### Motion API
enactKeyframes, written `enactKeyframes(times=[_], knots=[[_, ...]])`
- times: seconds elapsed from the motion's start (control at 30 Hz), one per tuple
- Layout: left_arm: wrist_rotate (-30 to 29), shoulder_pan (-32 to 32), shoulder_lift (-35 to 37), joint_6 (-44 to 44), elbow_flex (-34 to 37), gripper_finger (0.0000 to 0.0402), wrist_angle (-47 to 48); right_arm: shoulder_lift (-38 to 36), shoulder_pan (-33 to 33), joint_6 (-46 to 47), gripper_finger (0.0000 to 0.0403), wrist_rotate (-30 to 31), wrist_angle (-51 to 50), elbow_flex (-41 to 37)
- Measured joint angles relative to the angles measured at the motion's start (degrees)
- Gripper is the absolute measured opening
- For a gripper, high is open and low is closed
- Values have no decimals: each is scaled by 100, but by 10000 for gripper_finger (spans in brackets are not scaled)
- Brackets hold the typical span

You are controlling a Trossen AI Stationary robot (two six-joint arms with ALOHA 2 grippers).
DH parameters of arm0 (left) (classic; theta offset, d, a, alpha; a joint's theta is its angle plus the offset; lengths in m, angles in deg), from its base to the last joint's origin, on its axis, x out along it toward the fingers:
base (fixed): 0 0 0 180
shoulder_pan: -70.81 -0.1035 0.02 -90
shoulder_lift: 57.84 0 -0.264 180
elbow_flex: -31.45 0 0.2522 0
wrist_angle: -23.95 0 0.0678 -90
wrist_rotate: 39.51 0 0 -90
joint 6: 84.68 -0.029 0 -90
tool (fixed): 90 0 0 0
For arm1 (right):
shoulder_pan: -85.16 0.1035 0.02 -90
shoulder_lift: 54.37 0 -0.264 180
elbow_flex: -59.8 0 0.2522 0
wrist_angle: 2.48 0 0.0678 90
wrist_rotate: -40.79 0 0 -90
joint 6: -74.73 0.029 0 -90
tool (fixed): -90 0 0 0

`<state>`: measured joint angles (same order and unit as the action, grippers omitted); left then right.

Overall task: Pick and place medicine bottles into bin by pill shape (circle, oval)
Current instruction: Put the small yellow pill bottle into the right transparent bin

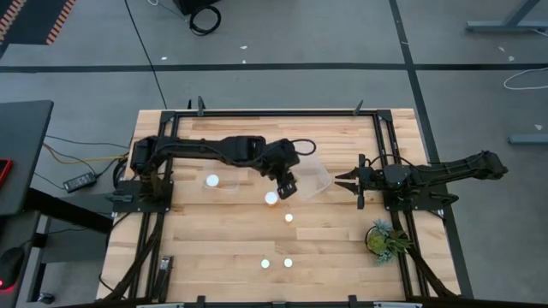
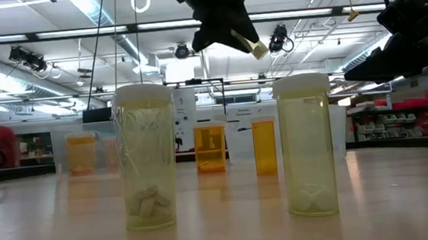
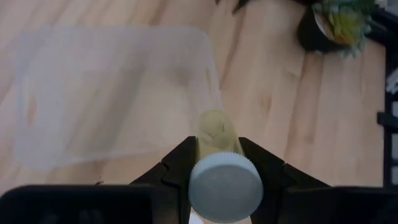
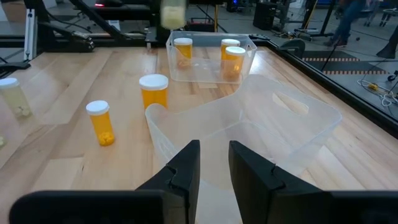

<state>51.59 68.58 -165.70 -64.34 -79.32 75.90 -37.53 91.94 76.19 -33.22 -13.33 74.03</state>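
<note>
Holding: your left pincer (image 1: pixel 286 186) is clenched on a pale medicine bottle (image 3: pixel 219 174); in the left wrist view you see its white cap between the two dark fingers (image 3: pixel 177 168).
Place of held bottle: it is lifted above the worktop (image 1: pixel 223 235), near the middle, just beside the clear bin (image 1: pixel 315 177) on the right half.
Right pincer: your right pincer (image 1: pixel 342 180) waits near the other side of that clear bin, with a narrow gap between its fingers and nothing in it.
Second bin: you see another clear bin (image 4: pixel 211 59) farther left with orange bottles (image 4: pixel 183 51) inside.
Loose bottles: two pale bottles (image 2: pixel 146 157) stand close to the low camera; one orange bottle (image 4: pixel 101 122) and a bigger orange one (image 4: pixel 154 91) stand on the wood.
Plant: a small green plant (image 1: pixel 384 239) sits near the right arm's base.
</note>
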Motion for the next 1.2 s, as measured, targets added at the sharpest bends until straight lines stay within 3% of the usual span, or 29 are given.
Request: enactKeyframes(times=[0.3,0.77,1.2], knots=[[62,-342,-280,-495,-312,114,-187,0,0,0,92,0,-2,0],[66,-782,-1719,-1123,-2330,113,906,15,-1,0,92,0,0,0],[32,-1026,-2571,-1400,-2432,115,1153,28,0,0,92,-2,4,0]])
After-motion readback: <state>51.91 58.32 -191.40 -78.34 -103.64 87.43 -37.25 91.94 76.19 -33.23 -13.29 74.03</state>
